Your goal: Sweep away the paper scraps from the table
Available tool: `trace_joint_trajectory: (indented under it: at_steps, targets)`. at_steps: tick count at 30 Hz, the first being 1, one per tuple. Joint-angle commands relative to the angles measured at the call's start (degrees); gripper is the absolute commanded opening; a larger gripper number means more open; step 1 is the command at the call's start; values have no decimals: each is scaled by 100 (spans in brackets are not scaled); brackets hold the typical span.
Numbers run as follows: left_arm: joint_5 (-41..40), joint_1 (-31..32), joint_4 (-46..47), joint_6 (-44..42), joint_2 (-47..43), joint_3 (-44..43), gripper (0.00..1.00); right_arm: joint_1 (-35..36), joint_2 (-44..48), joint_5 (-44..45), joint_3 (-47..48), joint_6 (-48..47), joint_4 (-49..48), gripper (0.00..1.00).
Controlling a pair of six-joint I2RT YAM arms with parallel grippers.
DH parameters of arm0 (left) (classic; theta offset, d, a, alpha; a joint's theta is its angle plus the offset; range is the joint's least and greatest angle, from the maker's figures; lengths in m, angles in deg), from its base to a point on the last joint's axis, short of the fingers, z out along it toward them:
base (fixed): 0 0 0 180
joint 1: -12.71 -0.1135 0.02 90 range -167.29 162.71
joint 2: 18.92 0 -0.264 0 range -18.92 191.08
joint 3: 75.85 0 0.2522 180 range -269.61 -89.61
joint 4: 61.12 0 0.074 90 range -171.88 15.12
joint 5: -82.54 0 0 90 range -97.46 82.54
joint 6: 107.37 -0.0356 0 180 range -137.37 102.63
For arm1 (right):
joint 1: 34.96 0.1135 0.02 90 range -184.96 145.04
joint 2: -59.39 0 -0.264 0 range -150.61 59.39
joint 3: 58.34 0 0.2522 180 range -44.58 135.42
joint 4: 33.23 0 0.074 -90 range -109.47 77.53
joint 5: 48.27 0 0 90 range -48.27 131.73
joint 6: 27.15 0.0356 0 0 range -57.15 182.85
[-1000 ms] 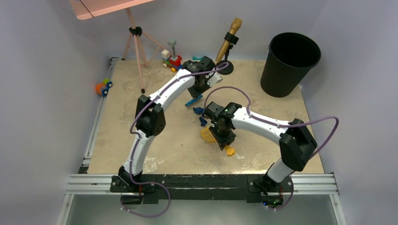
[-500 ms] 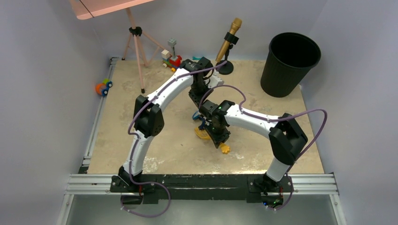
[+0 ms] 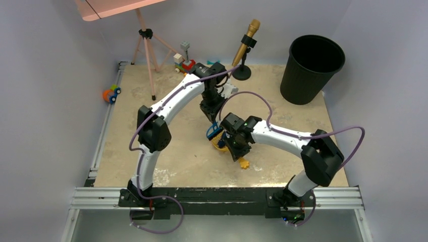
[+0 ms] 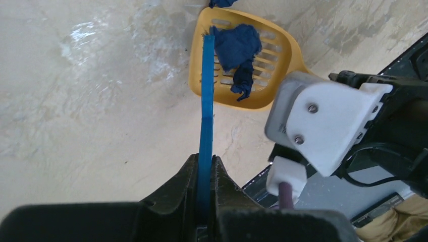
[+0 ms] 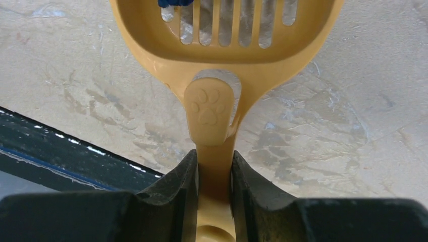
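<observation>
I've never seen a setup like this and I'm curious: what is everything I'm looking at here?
scoop: one, yellow, slotted, mid-table
scraps: navy clump, count unclear, in the scoop
brush: one, blue, thin, tip at the scoop's rim
bin: one, black, far right corner
microphone: one, gold, on a stand at the far edge
tripod: one, pink, far left
toy train: one, multicoloured, far edge
toy car: one, orange and blue, by the left rail
table: one, beige, under it all
left gripper: one, black, shut on the brush's handle
right gripper: one, black, shut on the scoop's handle
</observation>
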Motion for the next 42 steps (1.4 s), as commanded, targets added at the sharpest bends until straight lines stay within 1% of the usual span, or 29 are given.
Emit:
trace_joint_trajectory:
  at_steps: [1, 3, 5, 8, 12, 15, 19, 25, 28, 30, 32, 34, 36, 40, 42]
  targets:
    - [-600, 93, -300, 221, -630, -427, 0, -46, 471, 159, -159, 341, -159, 0]
    - [-813, 83, -169, 198, -601, -564, 0, -42, 723, 145, -305, 441, -86, 0]
    - [-861, 83, 50, 150, -519, -681, 0, -41, 963, 94, -434, 560, -16, 0]
    - [-942, 83, 595, 125, -290, -856, 0, -41, 1244, 11, -587, 747, 132, 0]
    - [-499, 98, 1143, 29, 161, -1230, 0, -43, 1535, -82, -753, 953, 305, 0]
    - [-190, 109, 1643, 66, 359, -1232, 0, -33, 1621, -118, -888, 1042, 357, 0]
    - [-138, 134, 1969, 144, 654, -1239, 1, -33, 1545, -101, -1020, 1133, 358, 0]
    - [-164, 174, 2023, 47, 980, -1203, 0, -33, 1335, -125, -1085, 1219, 259, 0]
    - [-122, 227, 1824, -145, 1025, -1205, 0, -40, 1254, -204, -1040, 1256, 200, 0]
    - [192, 248, 1600, -273, 1023, -1207, 0, -41, 1185, -205, -976, 1292, 145, 0]
    - [742, 250, 1303, -390, 987, -1202, 0, -41, 1095, -202, -926, 1293, 88, 0]
    - [1090, 248, 1040, -387, 871, -1146, 0, -41, 1008, -185, -890, 1297, 34, 0]
    - [1240, 244, 908, -335, 662, -950, 0, -41, 952, -145, -897, 1266, -26, 0]
    - [1273, 241, 1025, -32, 108, -389, 0, -16, 1049, -57, -942, 1162, -298, 0]
    - [1128, 246, 931, 52, -79, -316, 0, -15, 1187, 29, -986, 1162, -340, 0]
